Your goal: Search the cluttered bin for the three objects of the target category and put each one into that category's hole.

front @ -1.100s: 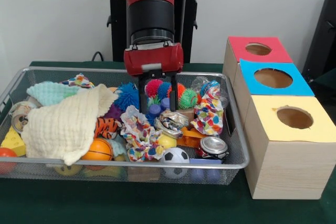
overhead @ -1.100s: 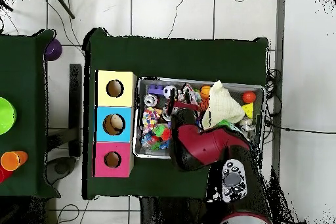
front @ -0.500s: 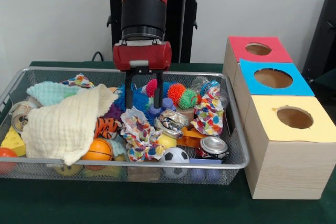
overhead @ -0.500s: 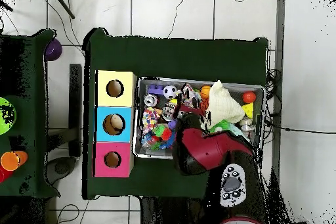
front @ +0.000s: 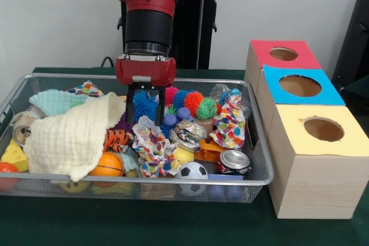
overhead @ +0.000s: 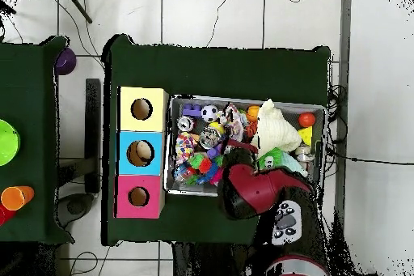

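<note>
We find the gripper (front: 144, 110) with its two dark fingers (front: 130, 104) parted and holding nothing, hanging just left of centre in the front view, tips lowered among the clutter and straddling the blue spiky ball (front: 145, 105). The task sentence does not name the target category, so we judge (with reserve) that the spiky balls are the things sought: the blue one sits between the fingers, with a pink spiky ball (front: 171, 94) and an orange spiky ball (front: 193, 101) just beside it toward the right, all at the back of the wire bin (front: 173, 181). The cream cloth (front: 72, 133) lies close on the left and a patterned rag (front: 153, 147) just below in the frame; to do this step well, we would advise that the fingers settle squarely on either side of the ball, clear of both fabrics, before closing. The three boxes stand at the right of the frame, the red box (front: 282, 53), blue box (front: 300, 86) and yellow box (front: 324, 130), each with its hole open. In the overhead view the arm (overhead: 251, 192) covers the grasp point.
</note>
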You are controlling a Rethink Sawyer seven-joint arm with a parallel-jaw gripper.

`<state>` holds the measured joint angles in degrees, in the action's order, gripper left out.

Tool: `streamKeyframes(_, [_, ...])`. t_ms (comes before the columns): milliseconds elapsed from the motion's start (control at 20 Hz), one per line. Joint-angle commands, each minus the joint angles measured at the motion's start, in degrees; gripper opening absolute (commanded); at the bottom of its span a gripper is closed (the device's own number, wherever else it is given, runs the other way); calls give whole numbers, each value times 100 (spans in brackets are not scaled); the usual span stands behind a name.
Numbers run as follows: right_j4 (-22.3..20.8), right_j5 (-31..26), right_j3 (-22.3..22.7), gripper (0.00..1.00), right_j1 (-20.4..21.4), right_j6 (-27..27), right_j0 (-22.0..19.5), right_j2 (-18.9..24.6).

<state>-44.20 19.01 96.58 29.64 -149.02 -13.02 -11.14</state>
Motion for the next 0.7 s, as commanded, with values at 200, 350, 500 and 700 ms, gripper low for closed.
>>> streamKeyframes(200, [827, 505, -197, 100, -1066, -53, 326, -552])
streamKeyframes(350, [709, 330, -218, 100, -968, -58, 297, -488])
streamKeyframes(500, [654, 229, -186, 100, -886, -82, 299, -449])
streamKeyframes(700, [790, 330, -168, 100, -982, -112, 398, -558])
